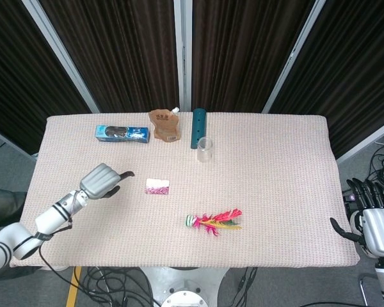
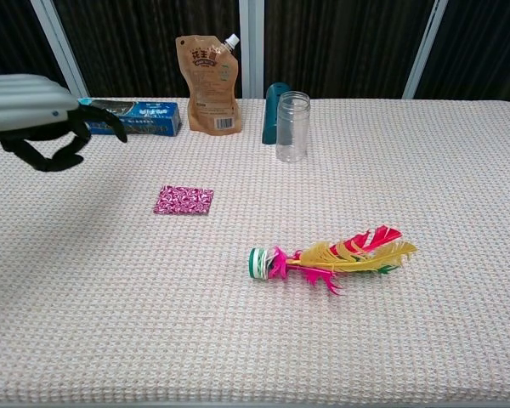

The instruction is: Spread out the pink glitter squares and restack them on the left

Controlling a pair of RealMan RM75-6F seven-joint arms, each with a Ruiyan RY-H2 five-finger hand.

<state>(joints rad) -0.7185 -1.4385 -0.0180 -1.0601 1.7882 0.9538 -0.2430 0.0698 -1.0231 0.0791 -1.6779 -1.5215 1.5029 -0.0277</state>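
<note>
- The pink glitter squares (image 2: 184, 201) lay as one neat stack on the table (image 1: 275, 192), left of centre and well in from every edge, nothing touching them.
- The left hand (image 1: 102, 181) hovered above the cloth between the stack and the table's left edge, near the stack but apart from it, fingers loosely curved with nothing in them.
- The right hand (image 1: 371, 220) hung off the table's right edge, fingers spread and empty, well apart from the work.
- The step in hand looked like the reach to the stack; none of the spreading had been done.
- To do it well, the left hand should come down over the stack with fingertips flat and light, then slide the top squares off sideways rather than pinch the whole pile.
- Thin squares on a textured cloth would likely be hard to lift by an edge, so fanning them toward the bare centre seemed safer.
- The feathered shuttlecock (image 2: 327, 257) lay nearer the front edge, clear of that path.
</note>
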